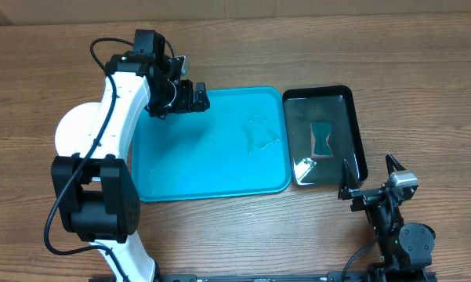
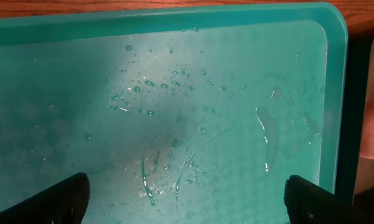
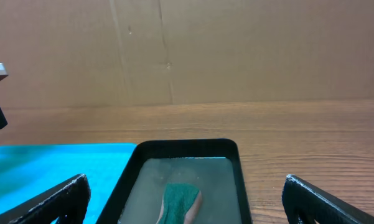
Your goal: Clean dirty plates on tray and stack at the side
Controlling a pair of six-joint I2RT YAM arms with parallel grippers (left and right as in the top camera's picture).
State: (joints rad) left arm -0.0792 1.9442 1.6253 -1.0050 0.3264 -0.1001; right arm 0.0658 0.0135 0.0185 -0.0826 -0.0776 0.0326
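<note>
Although it is partly hidden by the left arm (image 1: pixel 114 110), a white plate (image 1: pixel 70 129) is seen on the table (image 1: pixel 31 78), just left of the teal tray (image 1: pixel 219 168); whether other plates lie under it cannot be told. The left pincer (image 2: pixel 187 180) is held wide open and empty above the tray's wet floor, where water drops (image 2: pixel 155 84) are scattered. Just right of the tray, a green sponge (image 1: pixel 323 139) is seen in the black tray (image 1: pixel 333 106). The right pincer (image 3: pixel 185 183) is spread wide and empty near that black tray.
</note>
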